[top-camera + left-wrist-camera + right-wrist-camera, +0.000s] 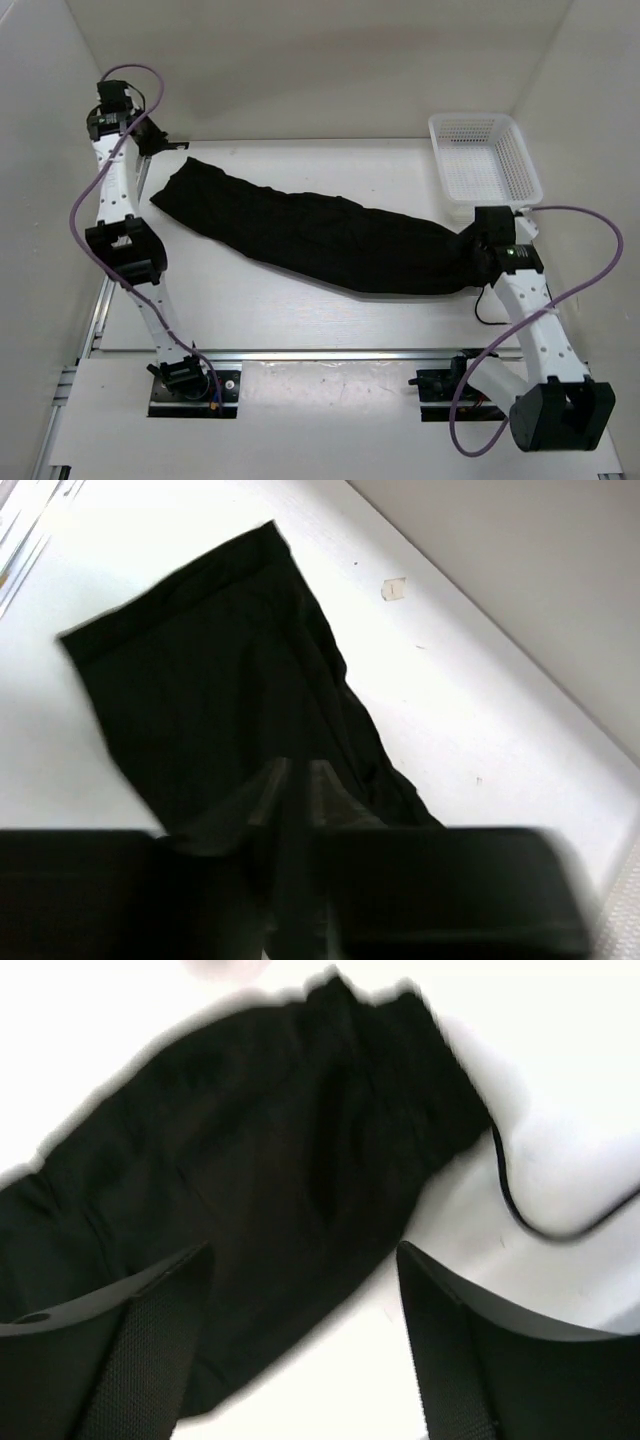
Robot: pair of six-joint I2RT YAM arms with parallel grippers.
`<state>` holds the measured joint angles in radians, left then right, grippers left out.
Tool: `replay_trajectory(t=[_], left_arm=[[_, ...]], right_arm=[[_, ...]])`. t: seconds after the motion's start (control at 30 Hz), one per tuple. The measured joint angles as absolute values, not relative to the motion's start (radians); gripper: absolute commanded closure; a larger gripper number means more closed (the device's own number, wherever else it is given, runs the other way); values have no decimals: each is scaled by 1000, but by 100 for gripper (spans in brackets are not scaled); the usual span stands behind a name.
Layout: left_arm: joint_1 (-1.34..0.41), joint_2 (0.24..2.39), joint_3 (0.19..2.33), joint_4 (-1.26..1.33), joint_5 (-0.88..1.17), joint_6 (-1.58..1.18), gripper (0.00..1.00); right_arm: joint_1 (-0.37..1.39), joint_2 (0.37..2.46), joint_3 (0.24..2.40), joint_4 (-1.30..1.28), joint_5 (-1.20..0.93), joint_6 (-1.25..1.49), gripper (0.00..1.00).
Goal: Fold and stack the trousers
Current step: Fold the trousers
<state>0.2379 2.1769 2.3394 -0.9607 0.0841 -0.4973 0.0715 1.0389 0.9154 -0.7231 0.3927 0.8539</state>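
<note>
The trousers (320,240) are laid long and diagonal across the bench (300,325), seemingly for an end-to-end fold; the right gripper (302,1255) is held spread over one end, while the left gripper (298,768) is nearly shut.

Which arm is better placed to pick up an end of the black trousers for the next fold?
Probably the right. Its tool hovers open directly over one end of the trousers, jaws wide astride the fabric. The left tool sits just off the other end, near the far corner.
</note>
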Motion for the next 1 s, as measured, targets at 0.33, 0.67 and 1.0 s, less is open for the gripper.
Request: replay_trajectory(t=[0.33, 0.67, 1.0], left_arm=[[283, 2161, 1977, -986, 64, -477, 21], [282, 2348, 2042, -1036, 73, -508, 25], [282, 2462, 2222, -1024, 118, -548, 89]], right_arm=[[65, 923, 666, -807, 146, 936, 16], [-45, 1194, 643, -579, 56, 936, 17], [-51, 1463, 723, -409, 53, 952, 100]])
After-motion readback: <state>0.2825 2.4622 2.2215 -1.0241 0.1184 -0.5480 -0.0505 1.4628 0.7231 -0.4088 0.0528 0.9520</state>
